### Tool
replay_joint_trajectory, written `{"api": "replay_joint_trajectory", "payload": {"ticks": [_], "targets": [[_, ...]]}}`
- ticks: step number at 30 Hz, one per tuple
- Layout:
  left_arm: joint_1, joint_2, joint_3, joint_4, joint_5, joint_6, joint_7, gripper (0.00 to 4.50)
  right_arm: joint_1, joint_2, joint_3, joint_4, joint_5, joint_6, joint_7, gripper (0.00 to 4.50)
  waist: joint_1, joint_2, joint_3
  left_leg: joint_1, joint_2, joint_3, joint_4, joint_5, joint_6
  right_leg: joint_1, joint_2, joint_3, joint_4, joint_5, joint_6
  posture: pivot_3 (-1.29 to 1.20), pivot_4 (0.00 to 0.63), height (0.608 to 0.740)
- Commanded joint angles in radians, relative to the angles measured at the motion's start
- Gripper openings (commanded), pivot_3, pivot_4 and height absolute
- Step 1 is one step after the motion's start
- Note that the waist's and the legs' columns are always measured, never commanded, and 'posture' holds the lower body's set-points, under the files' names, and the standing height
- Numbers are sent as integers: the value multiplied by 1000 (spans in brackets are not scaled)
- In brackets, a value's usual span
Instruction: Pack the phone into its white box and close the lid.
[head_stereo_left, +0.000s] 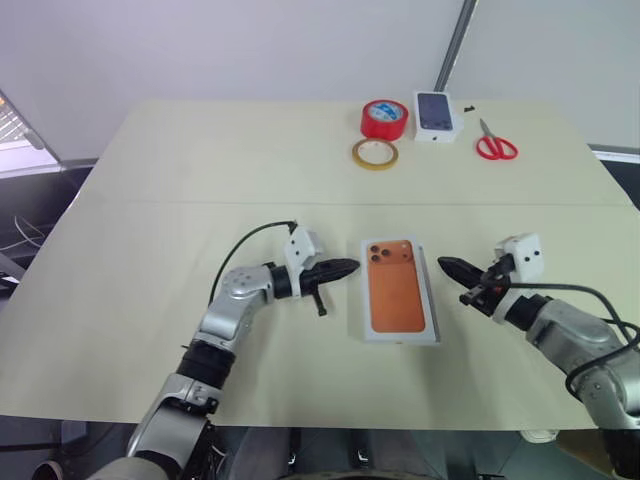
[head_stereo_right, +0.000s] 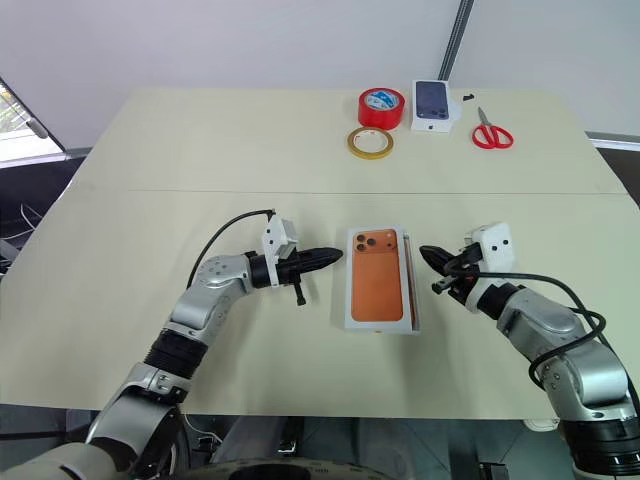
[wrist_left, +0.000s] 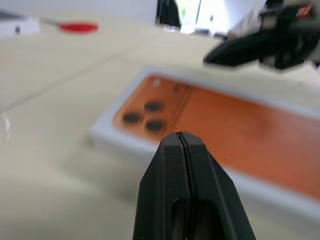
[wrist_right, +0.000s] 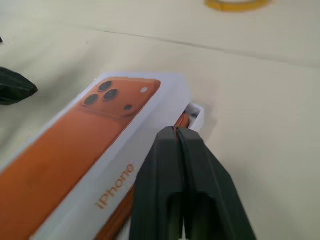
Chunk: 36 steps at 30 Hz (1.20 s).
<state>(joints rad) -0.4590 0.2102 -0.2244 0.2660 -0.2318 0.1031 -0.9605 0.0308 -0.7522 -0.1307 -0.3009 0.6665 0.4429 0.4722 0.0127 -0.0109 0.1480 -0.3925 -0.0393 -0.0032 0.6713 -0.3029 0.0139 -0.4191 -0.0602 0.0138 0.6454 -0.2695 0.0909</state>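
Lid (head_stereo_left: 400, 290) apparently untouched; both grippers' fingers (wrist_left: 182, 165) pressed together.

Lid (head_stereo_right: 380, 279) on table (head_stereo_right: 200, 150) between two closed end effectors, left (head_stereo_right: 335, 255), right (head_stereo_right: 427, 253).

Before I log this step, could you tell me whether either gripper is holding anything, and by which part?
Nothing is held: the left gripper and right gripper are both shut and empty, flanking the white rectangular lid with an orange phone picture.
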Motion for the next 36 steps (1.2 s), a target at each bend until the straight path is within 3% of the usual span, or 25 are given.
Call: {"api": "replay_joint_trajectory", "payload": {"ticks": [1, 17, 29, 36], "targets": [[3, 9, -55, 40, 74, -58, -1, 0, 20, 17, 24, -37, -85, -58, 50, 42, 1, 0, 0, 0, 0, 0, 0, 0, 0, 0, 0, 0, 0, 0, 0, 0, 150, 740], [-64, -159, -65, 137, 63, -19, 12, 0, 32, 80, 4, -39, -216, -69, 94, 42, 1, 0, 0, 0, 0, 0, 2, 0, 0, 1, -1, 0, 0, 0, 0, 0, 150, 740], [-67, -170, -69, 122, 71, -24, -8, 0, 44, 90, -13, -19, -275, -77, 114, 42, 1, 0, 0, 0, 0, 0, 3, 0, 0, 1, -1, 0, 1, 0, 0, 0, 150, 740], [-87, -170, -87, 76, 79, 61, -8, 0, 53, 86, 9, -5, -343, -87, 116, 42, 0, 0, 0, 0, 0, 0, 4, 0, 0, 1, -1, 0, 1, 0, 0, 0, 150, 740]]}}
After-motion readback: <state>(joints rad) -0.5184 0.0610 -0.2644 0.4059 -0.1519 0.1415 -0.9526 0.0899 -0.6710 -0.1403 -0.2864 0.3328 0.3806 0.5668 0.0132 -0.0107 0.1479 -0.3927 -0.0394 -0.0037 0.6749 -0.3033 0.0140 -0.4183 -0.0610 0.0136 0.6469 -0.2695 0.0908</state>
